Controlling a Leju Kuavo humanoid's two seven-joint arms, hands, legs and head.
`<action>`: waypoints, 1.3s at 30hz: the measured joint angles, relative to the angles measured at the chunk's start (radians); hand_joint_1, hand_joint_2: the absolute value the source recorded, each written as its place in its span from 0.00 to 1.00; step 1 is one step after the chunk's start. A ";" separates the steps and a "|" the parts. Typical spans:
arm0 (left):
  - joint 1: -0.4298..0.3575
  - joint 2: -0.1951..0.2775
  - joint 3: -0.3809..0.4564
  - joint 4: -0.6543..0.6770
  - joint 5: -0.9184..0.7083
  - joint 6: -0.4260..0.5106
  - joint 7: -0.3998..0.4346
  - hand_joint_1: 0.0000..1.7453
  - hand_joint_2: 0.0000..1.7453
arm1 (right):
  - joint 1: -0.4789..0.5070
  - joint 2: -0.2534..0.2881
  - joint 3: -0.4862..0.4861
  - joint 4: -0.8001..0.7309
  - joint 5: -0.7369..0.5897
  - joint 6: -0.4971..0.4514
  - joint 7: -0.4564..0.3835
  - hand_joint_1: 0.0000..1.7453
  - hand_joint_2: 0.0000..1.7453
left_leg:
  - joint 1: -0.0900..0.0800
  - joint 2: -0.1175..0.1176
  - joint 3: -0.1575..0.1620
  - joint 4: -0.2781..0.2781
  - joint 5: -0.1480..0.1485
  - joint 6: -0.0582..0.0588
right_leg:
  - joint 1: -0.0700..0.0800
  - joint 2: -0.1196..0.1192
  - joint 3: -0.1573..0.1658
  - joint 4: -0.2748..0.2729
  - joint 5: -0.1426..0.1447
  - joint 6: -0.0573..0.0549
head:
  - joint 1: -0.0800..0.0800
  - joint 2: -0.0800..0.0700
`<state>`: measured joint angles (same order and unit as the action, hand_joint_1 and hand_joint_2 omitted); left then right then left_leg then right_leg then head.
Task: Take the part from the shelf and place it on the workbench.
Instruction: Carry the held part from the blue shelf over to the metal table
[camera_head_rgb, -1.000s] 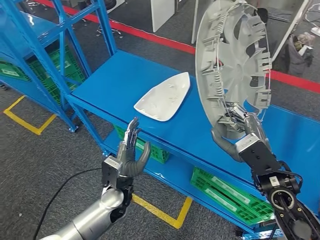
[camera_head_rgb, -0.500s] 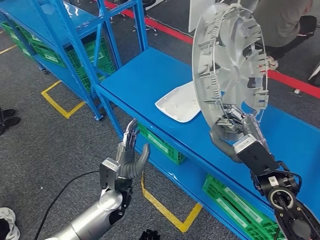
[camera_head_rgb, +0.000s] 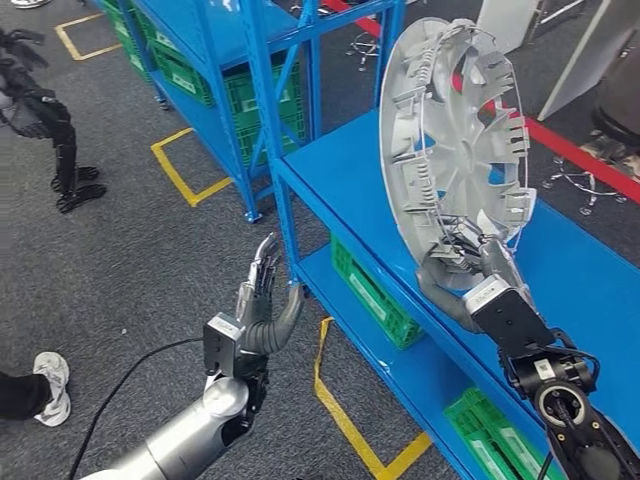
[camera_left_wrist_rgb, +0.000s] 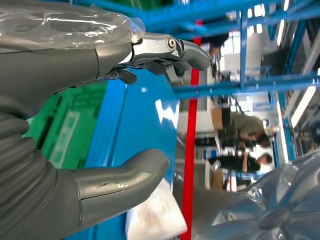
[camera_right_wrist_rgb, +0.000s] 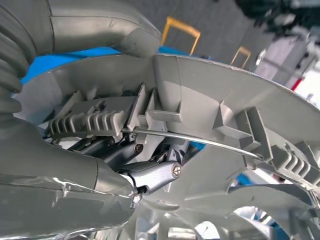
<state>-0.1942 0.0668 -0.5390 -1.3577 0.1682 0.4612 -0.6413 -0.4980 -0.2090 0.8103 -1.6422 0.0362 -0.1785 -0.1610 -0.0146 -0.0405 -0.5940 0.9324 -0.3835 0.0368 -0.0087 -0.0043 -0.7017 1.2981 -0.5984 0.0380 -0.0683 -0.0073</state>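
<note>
A large silver wheel cover (camera_head_rgb: 453, 140) stands upright on edge above the blue shelf surface (camera_head_rgb: 573, 270). My right hand (camera_head_rgb: 472, 262) grips its lower rim, thumb on one face and fingers on the ribbed inner side (camera_right_wrist_rgb: 151, 175). The right wrist view shows the cover's inner ribs and wire ring (camera_right_wrist_rgb: 196, 140) close up. My left hand (camera_head_rgb: 260, 310) is raised over the grey floor in front of the shelf corner, fingers apart and holding nothing (camera_left_wrist_rgb: 124, 115).
Blue shelving (camera_head_rgb: 249, 60) stands at the back with green crates (camera_head_rgb: 264, 100) on its low levels. More green crates (camera_head_rgb: 370, 295) sit under the near shelf. Yellow floor tape (camera_head_rgb: 355, 430) marks the grey carpet. A person's shoe (camera_head_rgb: 51, 385) lies at the left edge.
The whole picture has shifted right, so the camera has turned left. The white flat part on the shelf has left the head view. Both hands keep their poses, the right still holding the cover.
</note>
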 joint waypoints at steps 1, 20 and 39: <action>0.000 0.000 0.000 0.000 0.000 0.000 0.000 0.00 1.00 | 0.000 0.000 0.000 0.000 0.000 0.000 0.000 1.00 1.00 | 0.000 0.000 0.000 0.000 0.000 0.000 | 0.000 0.000 0.000 0.000 0.000 0.000 | 0.000 0.000; 0.000 0.000 0.000 0.000 0.000 0.000 0.000 0.00 1.00 | 0.000 0.000 0.000 0.000 0.000 0.000 0.000 1.00 1.00 | 0.000 0.000 0.000 0.000 0.000 0.000 | 0.000 0.000 0.000 0.000 0.000 0.000 | 0.000 0.000; 0.000 0.000 0.000 0.000 0.000 0.000 0.000 0.00 1.00 | 0.000 0.000 0.000 0.000 0.000 0.000 0.000 1.00 1.00 | 0.000 0.000 0.000 0.000 0.000 0.000 | 0.000 0.000 0.000 0.000 0.000 0.000 | 0.000 0.000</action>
<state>-0.1942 0.0668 -0.5390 -1.3577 0.1682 0.4612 -0.6413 -0.4980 -0.2090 0.8103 -1.6422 0.0362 -0.1785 -0.1610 -0.0146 -0.0405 -0.5940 0.9324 -0.3835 0.0368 -0.0087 -0.0043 -0.7017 1.2981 -0.5984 0.0380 -0.0683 -0.0073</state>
